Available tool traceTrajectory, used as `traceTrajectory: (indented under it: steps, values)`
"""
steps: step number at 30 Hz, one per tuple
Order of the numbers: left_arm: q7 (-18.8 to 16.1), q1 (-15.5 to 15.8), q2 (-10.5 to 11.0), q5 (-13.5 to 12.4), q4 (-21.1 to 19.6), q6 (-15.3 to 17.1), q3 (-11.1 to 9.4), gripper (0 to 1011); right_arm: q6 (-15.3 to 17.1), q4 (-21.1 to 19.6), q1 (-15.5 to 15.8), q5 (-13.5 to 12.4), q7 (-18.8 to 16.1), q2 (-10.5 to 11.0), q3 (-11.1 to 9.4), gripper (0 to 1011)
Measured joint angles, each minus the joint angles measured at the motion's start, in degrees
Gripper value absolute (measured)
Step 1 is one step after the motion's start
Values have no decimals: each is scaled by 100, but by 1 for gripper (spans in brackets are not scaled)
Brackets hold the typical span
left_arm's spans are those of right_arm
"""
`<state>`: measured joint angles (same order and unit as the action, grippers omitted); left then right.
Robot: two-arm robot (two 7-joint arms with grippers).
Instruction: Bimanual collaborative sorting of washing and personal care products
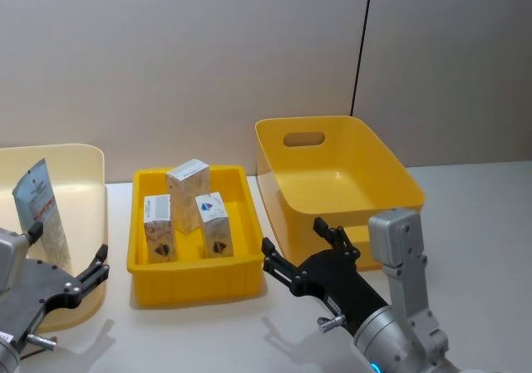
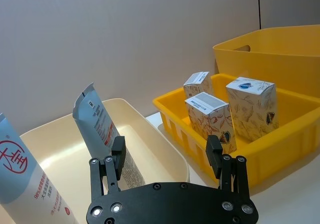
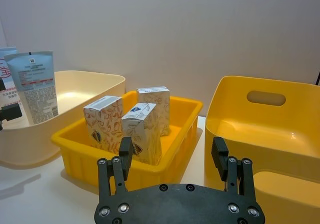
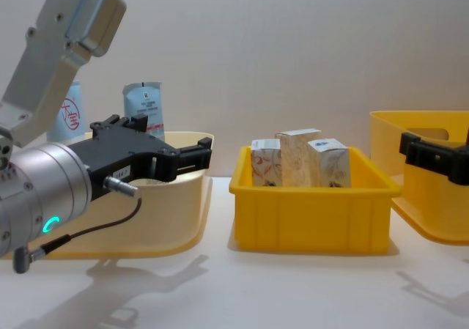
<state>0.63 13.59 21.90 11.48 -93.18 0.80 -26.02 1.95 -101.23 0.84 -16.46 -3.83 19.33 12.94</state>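
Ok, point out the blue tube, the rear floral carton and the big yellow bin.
blue tube (image 3: 35, 84): right wrist view, printed face.
rear floral carton (image 1: 188, 194): head view, front face.
big yellow bin (image 1: 357, 149): head view, inner back wall.

Three containers stand in a row across the worktop (image 1: 474, 223). The left bin (image 1: 83, 159), at the left edge, holds a tube (image 1: 41, 203) with a bottle (image 2: 20, 179) to its left. The middle tray (image 1: 195, 277) holds three upright cartons (image 1: 187, 192). The right bin (image 1: 332, 182) sits just beside the tray.

We are looking at what seems a robotics lab: a bare white surface (image 1: 486, 248) backed by plain partition panels (image 1: 208, 57).
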Motion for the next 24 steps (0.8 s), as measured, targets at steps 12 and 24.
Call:
traceTrajectory:
  steps: [12,24]
  values:
    - [0,0,0,0,0,0,0,1000,0,0,0,0,0,0,0,1001]
    - [0,0,0,0,0,0,0,1000,0,0,0,0,0,0,0,1001]
